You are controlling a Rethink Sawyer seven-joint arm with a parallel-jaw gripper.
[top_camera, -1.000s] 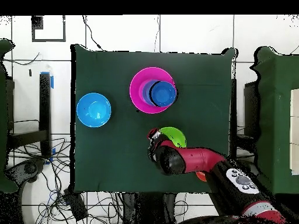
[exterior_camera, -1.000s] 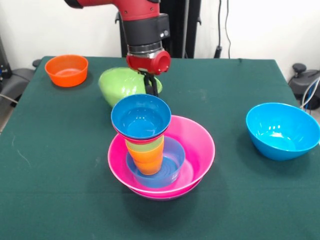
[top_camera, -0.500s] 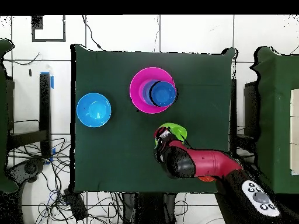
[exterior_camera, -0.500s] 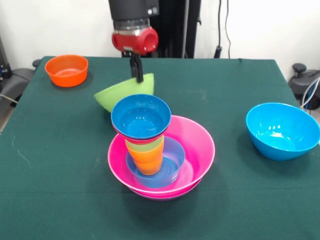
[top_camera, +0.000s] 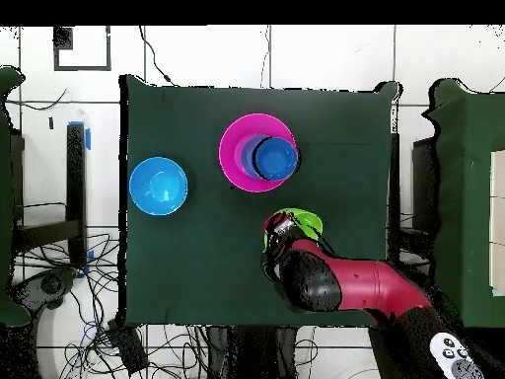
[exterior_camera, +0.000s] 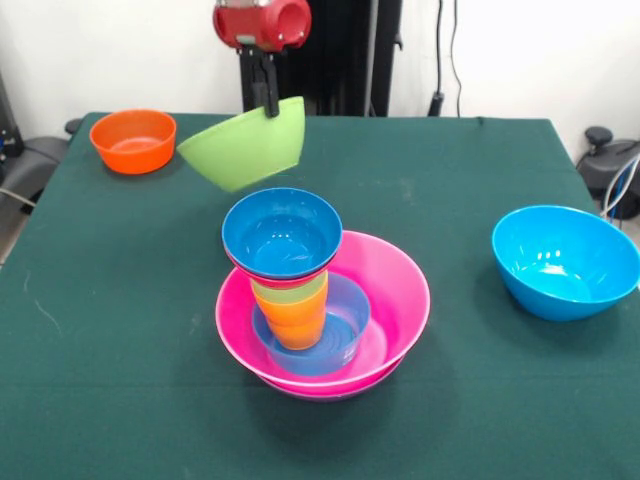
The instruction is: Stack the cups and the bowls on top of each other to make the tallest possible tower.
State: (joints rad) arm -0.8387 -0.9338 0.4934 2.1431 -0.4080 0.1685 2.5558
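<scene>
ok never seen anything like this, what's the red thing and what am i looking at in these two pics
The red thing is a robot arm ending in a gripper. One picture faces it across a green-clothed table; the other looks straight down. The gripper pinches the rim of a glossy lime green plastic bowl, tilted in the air. On the table a wide pink bowl holds a small light-blue bowl, an orange ribbed cup under a light green one, and a dark-blue bowl on top. A large sky-blue bowl and a small orange bowl stand apart.
</scene>
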